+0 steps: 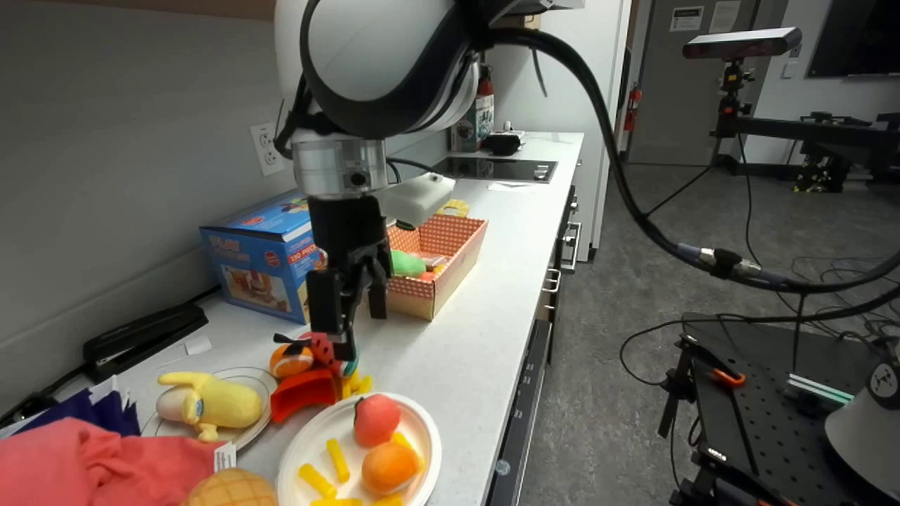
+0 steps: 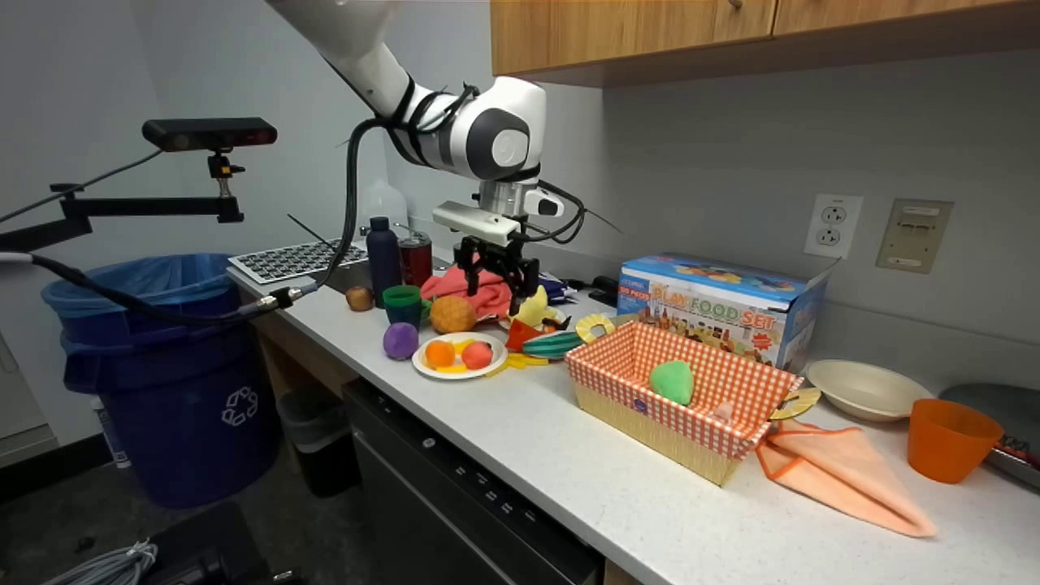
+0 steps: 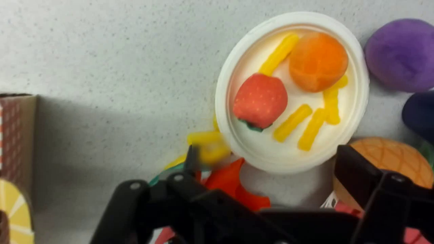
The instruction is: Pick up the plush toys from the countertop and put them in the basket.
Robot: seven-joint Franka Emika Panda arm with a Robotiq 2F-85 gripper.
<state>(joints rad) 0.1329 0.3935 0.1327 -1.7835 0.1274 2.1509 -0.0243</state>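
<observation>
Gripper [image 2: 496,296] spread wide above the countertop [image 2: 520,414], holding nothing

From where I'm standing, the jaws point down, set well apart, and I see nothing caught between them. Beneath them lies a curved red piece [image 1: 304,393]; whether a fingertip touches anything there I can't tell. In the wrist view a white plate [image 3: 222,95] lies just ahead of the jaws, carrying a red strawberry-like plush toy [image 3: 261,98], the nearer to them, and an orange round plush toy [image 3: 318,62] beyond it, with yellow sticks [image 3: 293,122] alongside. A purple round toy [image 3: 400,56] sits farther out, just beside the plate. The basket [image 2: 654,422] is off to one side of the jaws, apart from them, with a green toy [image 2: 672,382] inside.

My guess is the strawberry-like one would come up easiest: light, squashy, hard to break, its cloth more grippy than slick. I'd take it round its fat middle, a pad each side, clear of the green leafy end that faces the jaws, squeezing only till it dimples. The plate's raised rim is the worry: a sideways approach could knock it, or scoop up a stick too.
</observation>
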